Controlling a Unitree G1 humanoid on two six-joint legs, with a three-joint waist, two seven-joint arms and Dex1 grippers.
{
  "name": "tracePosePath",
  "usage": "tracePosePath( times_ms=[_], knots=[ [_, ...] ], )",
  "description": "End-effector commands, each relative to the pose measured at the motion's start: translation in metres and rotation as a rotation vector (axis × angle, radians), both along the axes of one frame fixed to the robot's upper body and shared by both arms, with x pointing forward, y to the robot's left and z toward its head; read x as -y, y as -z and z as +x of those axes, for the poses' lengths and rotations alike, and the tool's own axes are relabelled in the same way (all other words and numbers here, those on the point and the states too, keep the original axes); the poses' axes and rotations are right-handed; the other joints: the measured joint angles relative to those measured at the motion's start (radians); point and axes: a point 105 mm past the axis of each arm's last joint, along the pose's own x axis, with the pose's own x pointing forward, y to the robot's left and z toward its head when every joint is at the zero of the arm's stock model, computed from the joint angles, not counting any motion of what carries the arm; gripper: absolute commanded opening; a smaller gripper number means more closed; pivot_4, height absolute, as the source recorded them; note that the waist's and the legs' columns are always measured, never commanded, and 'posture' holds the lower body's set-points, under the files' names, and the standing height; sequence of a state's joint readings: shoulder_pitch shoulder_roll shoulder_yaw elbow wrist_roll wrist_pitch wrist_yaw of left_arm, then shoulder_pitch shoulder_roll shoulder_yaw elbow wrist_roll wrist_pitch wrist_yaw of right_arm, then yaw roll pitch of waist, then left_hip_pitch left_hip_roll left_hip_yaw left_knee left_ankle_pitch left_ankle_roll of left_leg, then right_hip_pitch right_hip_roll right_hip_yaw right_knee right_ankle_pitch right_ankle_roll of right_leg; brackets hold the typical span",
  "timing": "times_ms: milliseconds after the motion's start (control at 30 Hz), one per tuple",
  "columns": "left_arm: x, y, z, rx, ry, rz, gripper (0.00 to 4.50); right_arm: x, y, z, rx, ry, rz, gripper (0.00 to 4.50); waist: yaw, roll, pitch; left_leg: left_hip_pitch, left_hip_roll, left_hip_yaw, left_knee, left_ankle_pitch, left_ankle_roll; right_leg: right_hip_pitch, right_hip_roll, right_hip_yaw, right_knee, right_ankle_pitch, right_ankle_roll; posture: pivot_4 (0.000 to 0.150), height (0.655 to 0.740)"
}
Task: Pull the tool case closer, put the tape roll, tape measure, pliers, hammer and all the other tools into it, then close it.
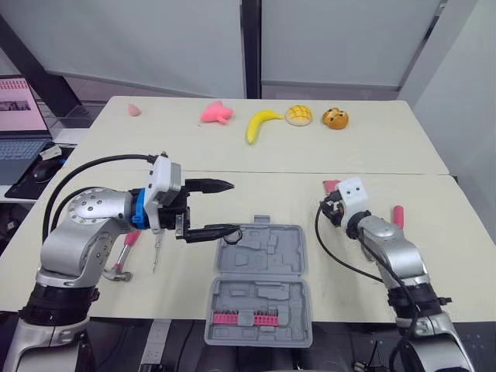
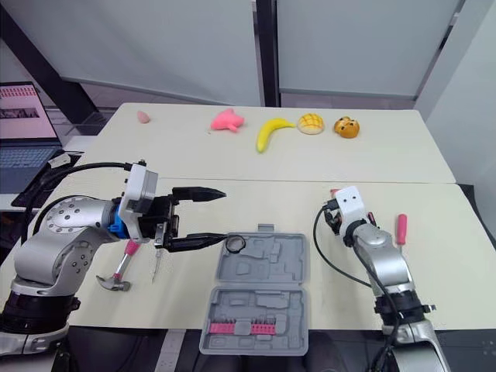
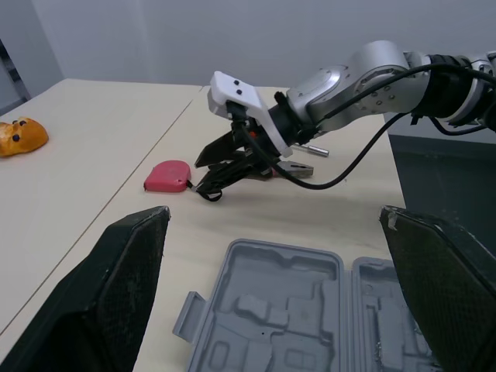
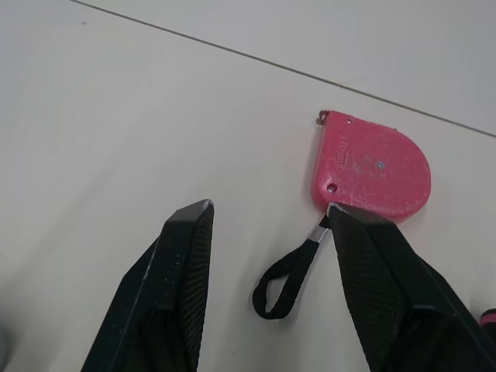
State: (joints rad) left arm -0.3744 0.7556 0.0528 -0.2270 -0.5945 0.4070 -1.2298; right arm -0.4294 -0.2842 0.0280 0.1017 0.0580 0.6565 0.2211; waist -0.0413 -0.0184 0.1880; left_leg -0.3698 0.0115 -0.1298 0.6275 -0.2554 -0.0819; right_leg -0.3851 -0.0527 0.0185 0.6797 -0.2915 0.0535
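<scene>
While the right jaws sit spread with just the strap (image 4: 288, 279) of the tape measure (image 4: 372, 167) between them, closing now likely nips only strap and it dangles.

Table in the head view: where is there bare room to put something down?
Widest bare strip: across the table, between the row with the banana and the seam. A smaller patch lies between the tool case and the tape measure. Crowded: left of the case, where the hammer, a small screwdriver and the left gripper gather.
</scene>
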Motion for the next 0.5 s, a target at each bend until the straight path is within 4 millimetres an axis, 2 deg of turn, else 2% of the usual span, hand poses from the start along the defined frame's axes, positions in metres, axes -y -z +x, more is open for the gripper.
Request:
tracePosePath(
  times_ms=[33, 267, 400, 500],
  knots=[
    [0.006, -0.005, -0.001, 0.038, 0.016, -0.004, 4.5, 0.005, -0.003, 0.01, 0.028, 0.05, -0.005, 2.55, -0.001, 0.0, 0.0, -0.001, 0.0, 0.0, 0.0, 0.0, 0.0, -0.001, 0.0, 0.0, 0.0, 0.0, 0.0, 0.15, 0.7369],
    [0.008, -0.002, 0.001, 0.042, 0.022, 0.001, 4.5, 0.006, 0.013, 0.021, -0.01, 0.109, 0.018, 2.55, -0.014, 0.0, 0.0, -0.004, 0.0, 0.0, 0.0, 0.0, 0.0, -0.004, 0.0, 0.0, 0.0, 0.0, 0.0, 0.15, 0.7369],
    [0.009, 0.0, 0.002, 0.048, 0.027, 0.003, 4.5, 0.01, 0.015, 0.027, -0.01, 0.143, 0.039, 2.55, -0.016, 0.0, 0.0, -0.004, 0.0, 0.0, 0.001, 0.0, 0.0, -0.004, 0.0, 0.0, 0.0, 0.0, 0.0, 0.15, 0.7369],
    [0.009, 0.001, 0.001, 0.049, 0.028, 0.004, 4.5, 0.013, 0.016, 0.028, -0.014, 0.171, 0.062, 2.03, -0.016, 0.0, 0.0, -0.004, 0.0, 0.0, 0.001, 0.0, 0.0, -0.004, 0.0, 0.0, 0.001, 0.0, 0.0, 0.15, 0.7369]
  ],
)
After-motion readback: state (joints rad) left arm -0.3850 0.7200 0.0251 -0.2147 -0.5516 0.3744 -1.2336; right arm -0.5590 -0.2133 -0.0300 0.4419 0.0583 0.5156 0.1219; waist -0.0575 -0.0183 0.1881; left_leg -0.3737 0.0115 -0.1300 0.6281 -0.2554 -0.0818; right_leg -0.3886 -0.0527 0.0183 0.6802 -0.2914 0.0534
